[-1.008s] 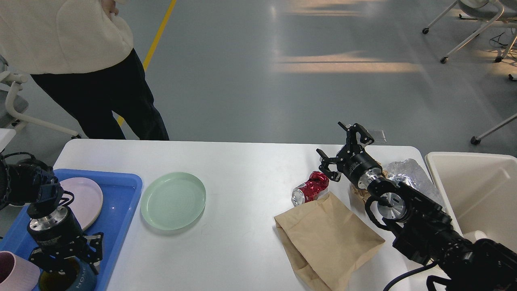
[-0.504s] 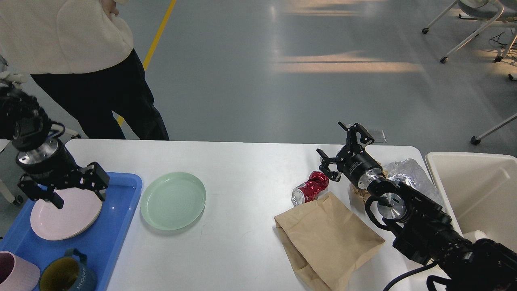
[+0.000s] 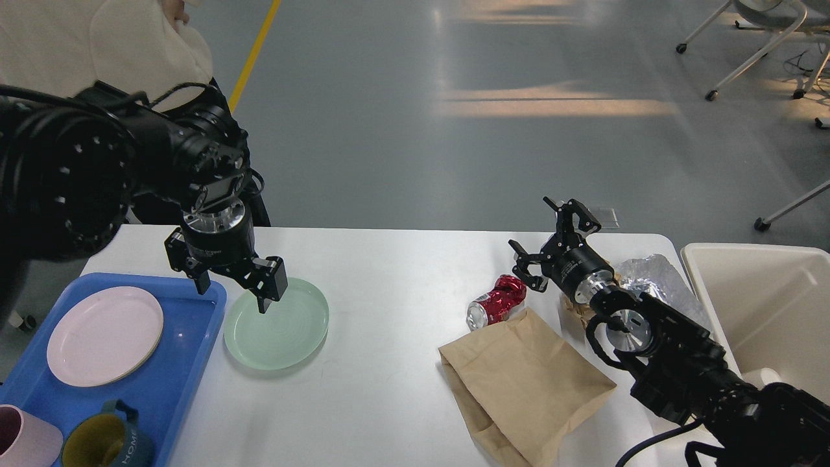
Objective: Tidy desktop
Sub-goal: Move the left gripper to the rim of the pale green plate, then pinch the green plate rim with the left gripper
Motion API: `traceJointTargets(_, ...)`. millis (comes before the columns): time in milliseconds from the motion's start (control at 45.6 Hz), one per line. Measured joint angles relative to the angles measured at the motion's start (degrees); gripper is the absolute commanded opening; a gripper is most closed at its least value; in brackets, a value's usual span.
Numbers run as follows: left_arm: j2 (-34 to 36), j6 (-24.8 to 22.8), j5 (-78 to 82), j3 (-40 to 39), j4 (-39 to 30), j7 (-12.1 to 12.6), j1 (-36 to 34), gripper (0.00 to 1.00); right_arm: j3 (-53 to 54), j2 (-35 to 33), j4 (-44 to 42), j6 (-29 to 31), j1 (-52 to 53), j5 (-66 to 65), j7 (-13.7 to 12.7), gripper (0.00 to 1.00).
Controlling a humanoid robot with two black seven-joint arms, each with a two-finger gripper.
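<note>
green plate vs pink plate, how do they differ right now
The green plate lies on the bare desktop; the pink plate lies inside the blue tray. The left pincer hangs open over the green plate's far-left rim; nothing is over the pink plate. The green plate has a raised rim; the pink one looks flatter. Both are round, empty and lie flat.
</note>
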Motion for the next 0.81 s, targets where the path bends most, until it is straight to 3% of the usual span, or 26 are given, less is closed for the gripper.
traceJointTargets(416,-3.62,24.76,4.44,-1.35,1.92,-0.05,7.67,0.95,0.0,0.02,0.0,0.0,0.03,-0.01,0.0,1.0)
traceJointTargets(811,-3.74,32.31,3.55,-3.31,4.75,0.0,13.2,0.95,0.0,0.0,0.0,0.0,0.05,-0.01,0.0,1.0)
